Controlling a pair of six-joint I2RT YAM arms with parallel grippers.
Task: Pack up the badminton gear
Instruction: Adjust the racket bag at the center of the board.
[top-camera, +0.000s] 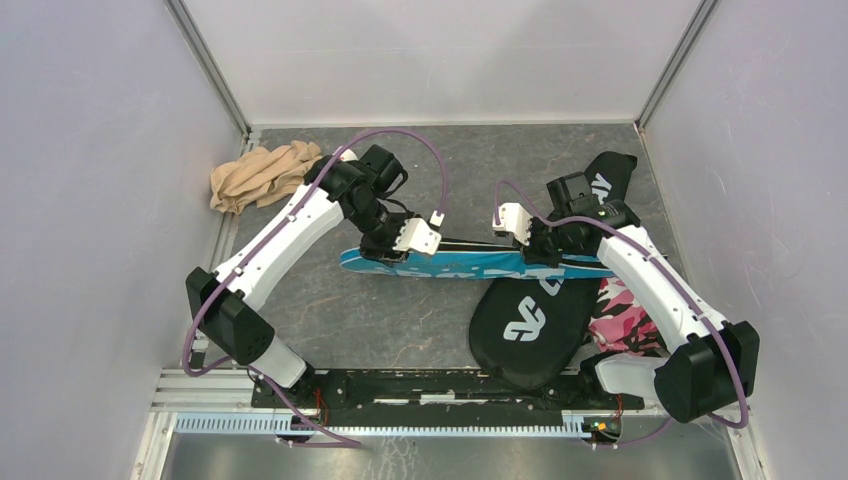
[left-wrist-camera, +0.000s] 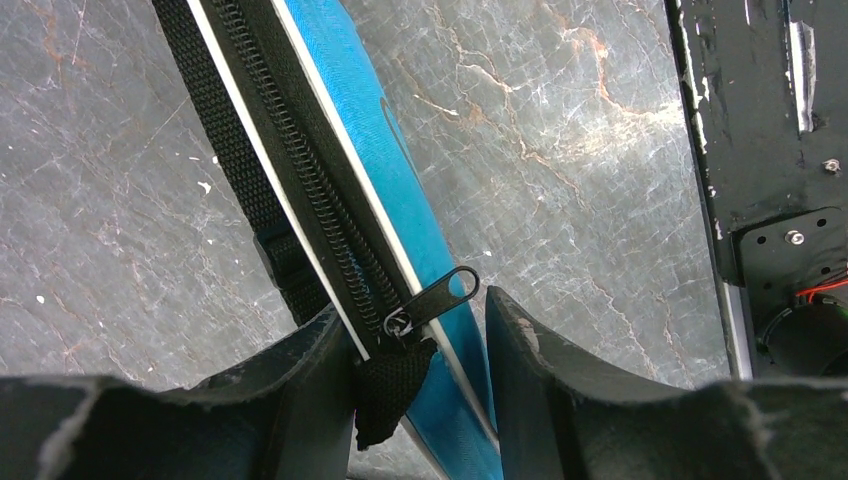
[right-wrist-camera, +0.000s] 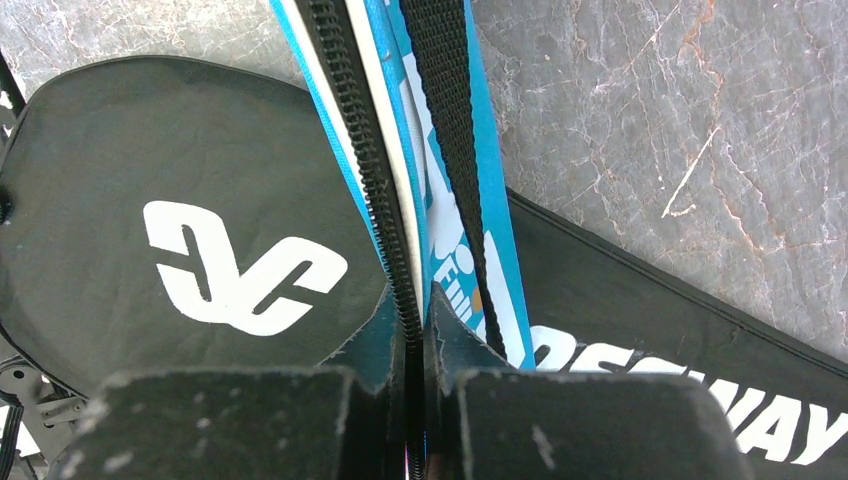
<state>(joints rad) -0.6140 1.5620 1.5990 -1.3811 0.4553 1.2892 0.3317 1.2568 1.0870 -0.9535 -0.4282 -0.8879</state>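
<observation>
A blue cover (top-camera: 470, 263) lies on edge across the middle of the grey table, zip side up. My left gripper (top-camera: 385, 250) is at its left end. In the left wrist view that gripper (left-wrist-camera: 410, 310) straddles the zip end of the blue cover (left-wrist-camera: 350, 110), fingers against both sides. The black zipper pull (left-wrist-camera: 440, 297) lies between them. My right gripper (top-camera: 532, 245) holds the cover's right part. In its wrist view the gripper (right-wrist-camera: 415, 320) is shut on the zip edge of the blue cover (right-wrist-camera: 490, 200). A black "CROSSWAY" cover (top-camera: 530, 320) lies beneath on the right (right-wrist-camera: 150, 180).
A tan cloth bundle (top-camera: 262, 173) sits at the back left near the wall. A pink patterned fabric (top-camera: 622, 312) lies by the right arm's base, partly under the black cover. The black base rail (top-camera: 430, 385) runs along the near edge. White walls enclose three sides.
</observation>
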